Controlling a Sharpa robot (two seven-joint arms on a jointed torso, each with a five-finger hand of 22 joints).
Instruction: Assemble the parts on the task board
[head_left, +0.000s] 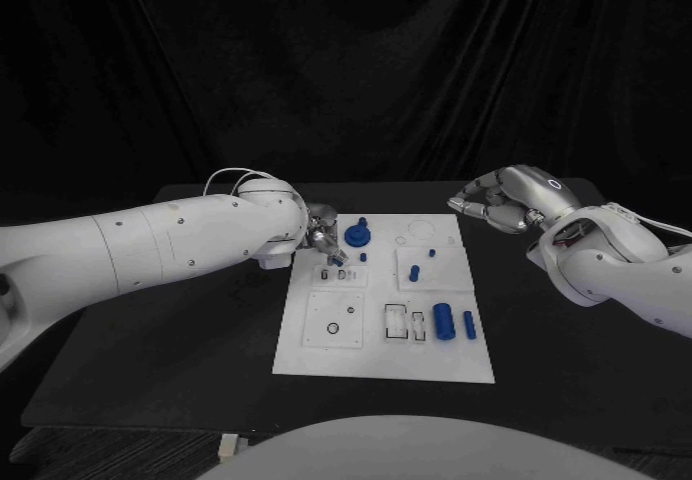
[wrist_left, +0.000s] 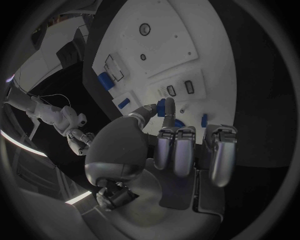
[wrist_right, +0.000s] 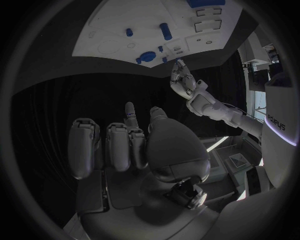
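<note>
**Left hand works a small blue piece at the board's far end while the right waits off to the side**

The black table (head_left: 173, 350) fills the lower half of the head view, backed by a dark curtain (head_left: 346, 80) across the top. On it, at centre, lies the white task board (head_left: 378, 352), set square to the robot, probably so both arms can reach it.

The left arm (head_left: 130, 250) comes in from the left edge and ends at the board's upper left corner. There the left hand (head_left: 320, 232) pinches a small blue piece (wrist_left: 161, 107) between thumb and a fingertip, its other fingers curled out of the way. My guess is that it is carrying the piece to one of the small sockets just below it.

The right hand (head_left: 505, 200) hangs at the upper right of the head view, apart from the board, fingers curled in and holding nothing; it looks parked to keep the work area free.

The other blue parts are spread over the board: a large cylinder (head_left: 444, 321) lying at lower right with a slimmer pin (head_left: 469, 323) just beside it, a round knobbed piece (head_left: 358, 234) at upper centre next to the left hand, and a short peg (head_left: 414, 272) right of centre. Several outlined recesses near the lower middle stand unfilled, so much of the assembly seems left to do.
</note>
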